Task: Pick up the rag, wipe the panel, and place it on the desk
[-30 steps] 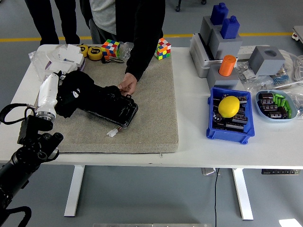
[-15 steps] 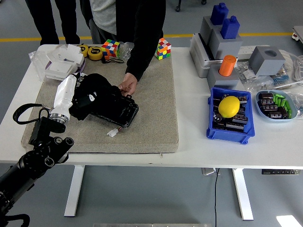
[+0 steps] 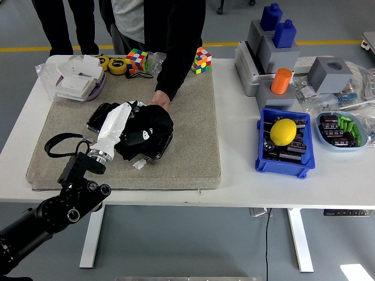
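Note:
A black rag [image 3: 146, 130] lies bunched over the right end of a glossy black panel [image 3: 102, 116] on the beige mat [image 3: 187, 140]. My left hand [image 3: 126, 126], white with black fingers, is shut on the rag and presses it onto the panel. My black left arm comes in from the lower left. A person at the far side holds the panel's far edge with one hand [image 3: 159, 99]. The panel's left end and near right edge show; most of the rest is hidden under the rag. My right hand is out of view.
Two colour cubes [image 3: 201, 60], tape rolls and a white box [image 3: 79, 79] stand at the mat's far edge. A blue bin [image 3: 284, 140] with a yellow lemon, a grey block with blue and orange parts [image 3: 275, 47] and a blue dish [image 3: 343, 130] are to the right.
My left hand has slid the rag to the right along the panel, from its left end to its right end. The person's hand stays on the far edge.

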